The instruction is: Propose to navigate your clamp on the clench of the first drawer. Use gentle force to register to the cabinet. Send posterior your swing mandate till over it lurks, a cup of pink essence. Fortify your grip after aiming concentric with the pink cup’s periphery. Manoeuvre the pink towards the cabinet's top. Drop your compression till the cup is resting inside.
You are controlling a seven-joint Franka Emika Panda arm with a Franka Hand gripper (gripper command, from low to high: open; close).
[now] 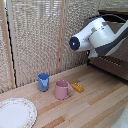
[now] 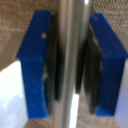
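On the exterior view's left a white plate [image 1: 15,114] lies on the tabletop [image 1: 95,102], then a blue cup [image 1: 43,81], the pink cup [image 1: 62,90] untouched beside a small orange object [image 1: 77,87], so the cup's grasp and its move to the cabinet's top appear not yet begun. Farther right the arm reaches the cabinet [image 1: 112,62], its clamp [image 2: 70,65] hidden there. In the wrist view the blue fingers [image 2: 35,65] bracket the clench of the first drawer [image 2: 72,60], close around it though firm contact is unclear; the drawer step seems under way.
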